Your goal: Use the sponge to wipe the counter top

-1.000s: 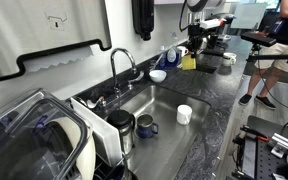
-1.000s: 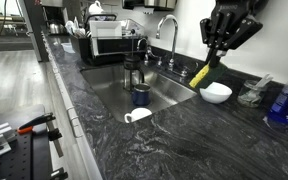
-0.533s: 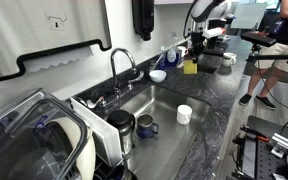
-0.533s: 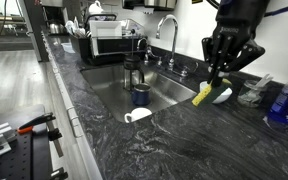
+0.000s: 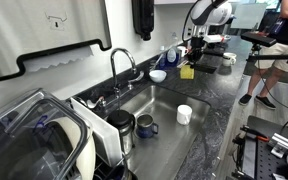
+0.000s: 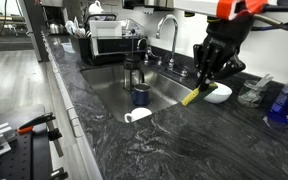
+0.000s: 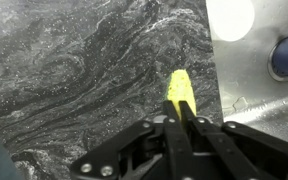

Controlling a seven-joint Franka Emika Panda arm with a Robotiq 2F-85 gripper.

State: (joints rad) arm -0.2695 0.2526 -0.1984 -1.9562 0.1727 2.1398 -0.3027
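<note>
My gripper (image 7: pixel 180 118) is shut on the yellow sponge (image 7: pixel 179 92), which sticks out past the fingertips. It hangs just above the dark veined counter top (image 7: pixel 84 70), near the sink's edge. In both exterior views the gripper (image 6: pixel 210 78) (image 5: pixel 191 58) holds the sponge (image 6: pixel 194 95) (image 5: pixel 187 72) tilted downward, its low end close to the counter top (image 6: pixel 184 135) (image 5: pixel 219 100) beside the sink (image 6: pixel 159 90).
A small white bowl (image 6: pixel 216 92) sits just behind the sponge. A white cup (image 6: pixel 137 116) lies in the sink with a dark mug (image 6: pixel 141 96). A faucet (image 6: pixel 169 35), a blue bottle (image 6: pixel 281 103) and a dish rack (image 6: pixel 109 45) stand along the counter.
The gripper with the sponge has come down and moved toward the sink edge. The sponge now hangs closer to the counter top.
</note>
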